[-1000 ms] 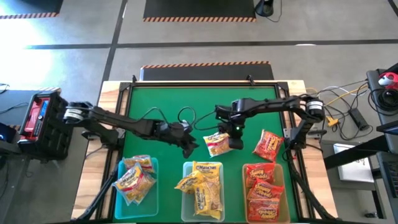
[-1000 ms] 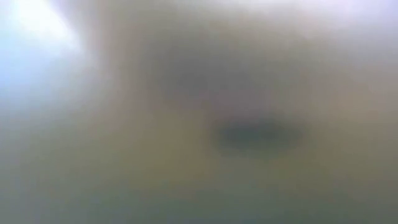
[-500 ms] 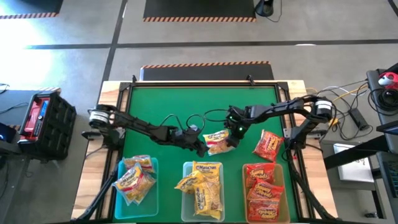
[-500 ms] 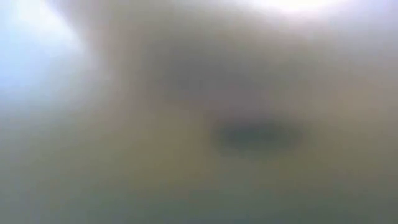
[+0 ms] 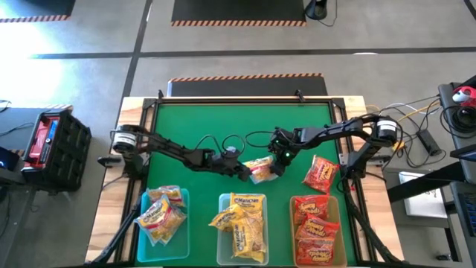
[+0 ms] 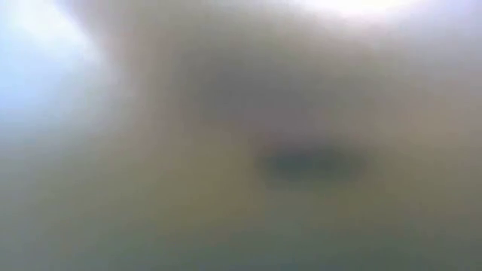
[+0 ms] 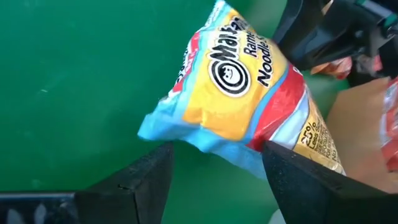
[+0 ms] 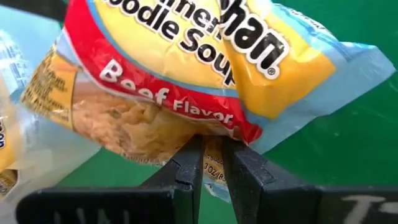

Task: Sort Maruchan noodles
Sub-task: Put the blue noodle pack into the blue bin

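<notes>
My right pincer [image 8: 211,163] pinches beef packet [image 8: 186,68] edge, probably for handover; left pincer [image 7: 214,163] spread wide beneath.

Even bright light overhead, sharp wrist close-ups, low view wholly blurred, featureless haze

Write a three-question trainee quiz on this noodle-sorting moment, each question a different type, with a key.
1. True or false: the right gripper is shut on the Beef Flavor packet.
2. Multiple choice: how does the left gripper stand? A) shut on the packet B) open, its fingers to either side of the packet's edge C) inside a bin
3. Fill in: the loose red packet lies on the green mat just above the ___ bin.

Key:
1. True; the right wrist view shows the fingers pinching its lower edge.
2. B
3. right-hand, the one holding red packets.
</notes>
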Robot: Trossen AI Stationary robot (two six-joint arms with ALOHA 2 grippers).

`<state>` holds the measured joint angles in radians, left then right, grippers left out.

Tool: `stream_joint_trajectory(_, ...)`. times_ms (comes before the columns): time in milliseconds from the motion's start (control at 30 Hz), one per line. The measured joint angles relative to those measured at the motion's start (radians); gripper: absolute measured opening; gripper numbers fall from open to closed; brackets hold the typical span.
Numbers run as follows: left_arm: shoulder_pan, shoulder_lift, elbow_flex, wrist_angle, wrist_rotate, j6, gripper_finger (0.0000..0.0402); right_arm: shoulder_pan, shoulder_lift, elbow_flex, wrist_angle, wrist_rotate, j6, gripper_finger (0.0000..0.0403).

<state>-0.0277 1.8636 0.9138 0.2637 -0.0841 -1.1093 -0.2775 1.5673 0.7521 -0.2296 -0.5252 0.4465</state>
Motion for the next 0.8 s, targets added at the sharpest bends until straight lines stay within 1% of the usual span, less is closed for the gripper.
stream_joint_trajectory(100, 0.000, 0.017, 0.000, 0.049, 0.004, -0.043, 0.0235, 0.000, 0.000, 0.000, 0.007, 0.007, -0.001, 0.0054)
stream_joint_trajectory(267, 0.004, 0.049, 0.000, 0.205, 0.010, -0.094, 0.0247, 0.000, 0.002, -0.001, 0.007, 0.031, -0.001, 0.0054)
stream_joint_trajectory(467, 0.016, 0.060, 0.000, 0.226, 0.020, -0.132, 0.0254, 0.013, 0.002, -0.001, 0.010, 0.039, -0.002, 0.0054)
stream_joint_trajectory(800, 0.030, 0.054, 0.003, 0.284, 0.024, -0.152, 0.0254, 0.040, 0.002, -0.001, 0.006, 0.040, -0.005, 0.0054)
